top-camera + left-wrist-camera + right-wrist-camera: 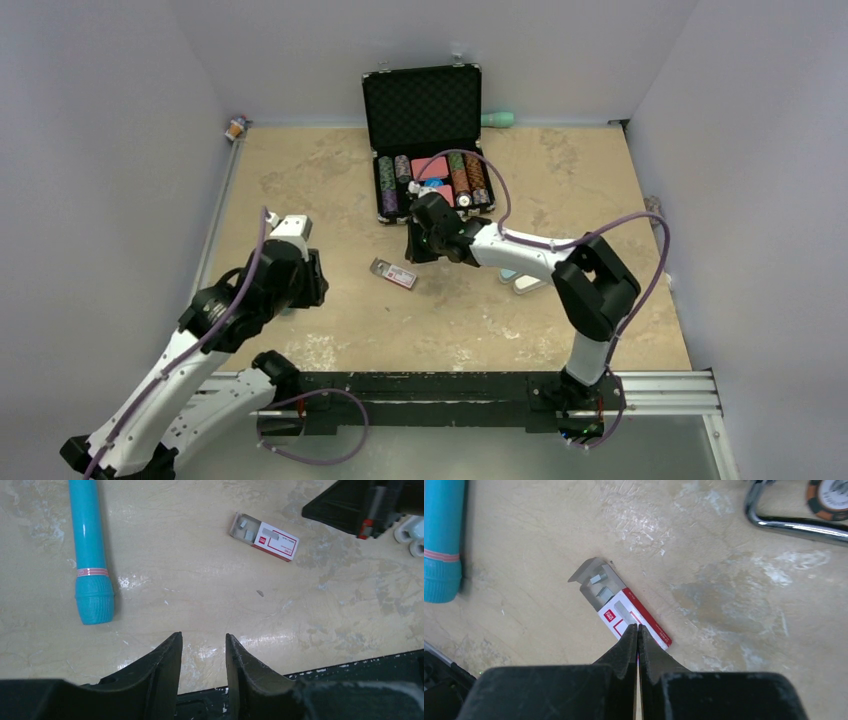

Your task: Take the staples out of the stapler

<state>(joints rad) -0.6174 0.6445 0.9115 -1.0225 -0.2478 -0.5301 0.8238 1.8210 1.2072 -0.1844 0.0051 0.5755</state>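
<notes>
A small red-and-white staple box (393, 273) lies open on the table's middle, with loose staple strips in its grey tray (600, 582). It also shows in the left wrist view (265, 536). My right gripper (638, 626) is shut with nothing visible between its fingers, hovering just over the box's near end (415, 245). A pale white-and-teal object (520, 280), possibly the stapler, lies mostly hidden under the right forearm; its edge shows in the left wrist view (412, 532). My left gripper (202, 637) is open and empty, left of the box (318, 278).
A teal cylinder (90, 550) lies on the table left of the box, also in the right wrist view (441, 540). An open black case (425, 140) with poker chips stands at the back; its chrome handle (794, 522) lies near the right gripper. A black rail (450, 390) runs along the near edge.
</notes>
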